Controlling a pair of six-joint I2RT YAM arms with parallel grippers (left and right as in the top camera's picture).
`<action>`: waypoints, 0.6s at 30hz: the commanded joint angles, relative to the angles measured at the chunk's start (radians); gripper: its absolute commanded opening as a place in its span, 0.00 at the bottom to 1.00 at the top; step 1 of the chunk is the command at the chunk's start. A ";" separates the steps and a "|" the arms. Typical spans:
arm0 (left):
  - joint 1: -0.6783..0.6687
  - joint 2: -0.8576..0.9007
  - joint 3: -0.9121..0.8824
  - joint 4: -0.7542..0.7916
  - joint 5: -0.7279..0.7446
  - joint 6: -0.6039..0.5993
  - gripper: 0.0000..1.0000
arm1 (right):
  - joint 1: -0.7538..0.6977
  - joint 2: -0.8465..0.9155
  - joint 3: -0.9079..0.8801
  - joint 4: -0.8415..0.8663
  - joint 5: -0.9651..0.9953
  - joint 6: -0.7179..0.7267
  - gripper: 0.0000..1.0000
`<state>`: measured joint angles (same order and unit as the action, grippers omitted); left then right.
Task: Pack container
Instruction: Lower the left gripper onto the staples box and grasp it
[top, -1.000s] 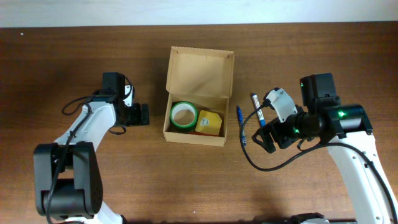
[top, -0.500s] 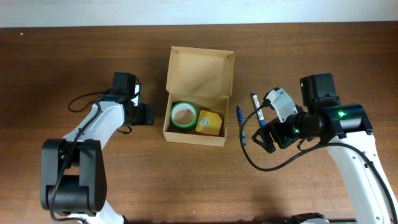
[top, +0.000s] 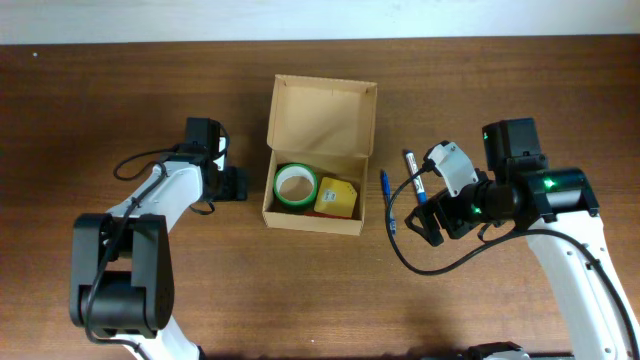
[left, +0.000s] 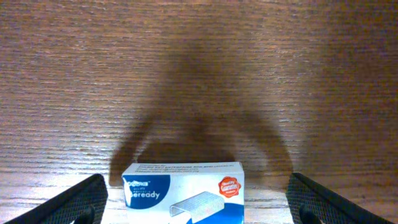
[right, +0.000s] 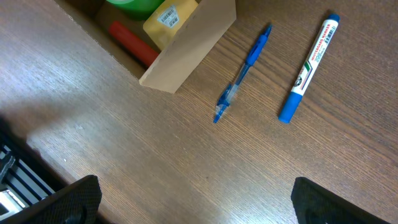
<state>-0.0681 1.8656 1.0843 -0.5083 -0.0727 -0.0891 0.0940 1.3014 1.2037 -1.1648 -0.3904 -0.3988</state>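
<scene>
Centrally on the dark wooden worktop (top: 120, 80) sits the tan cardboard container (top: 322, 125), its hinged flap lid thrown back toward the far edge so the inside shows. In it lie a green tape roll (top: 296, 186) on the left and a yellow packet (top: 336, 198) just beside it on the right. The right wrist view also catches a red object (right: 134, 45) low against the near wall, too much of it hidden to name. Just to the right of the container, on the bare wood, a blue pen (top: 382, 190) lies roughly parallel to the container's side. A white marker (top: 412, 170) with blue ends lies a little farther out, apart from the pen. The right claw (top: 425, 225) hangs near these two, toward the near edge of the worktop; its fingers (right: 62, 199) are spread wide with nothing between them. On the container's other side the left claw (top: 238, 184) is near the left wall. Its fingers (left: 74, 202) also stand wide apart, and a white and blue box of staples (left: 183, 190) rests on the wood between them, with a clear gap on either side.
</scene>
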 joint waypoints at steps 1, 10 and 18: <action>0.006 0.037 -0.007 0.004 0.005 -0.008 0.89 | -0.002 -0.003 0.000 0.003 -0.001 -0.004 0.99; 0.006 0.037 -0.007 -0.002 0.005 -0.030 0.64 | -0.002 -0.003 0.000 0.003 -0.001 -0.004 0.99; 0.006 0.037 -0.006 -0.019 0.005 -0.031 0.49 | -0.002 -0.003 0.000 0.003 -0.001 -0.004 0.99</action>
<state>-0.0681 1.8694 1.0843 -0.5083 -0.0555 -0.1181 0.0940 1.3014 1.2037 -1.1648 -0.3904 -0.3992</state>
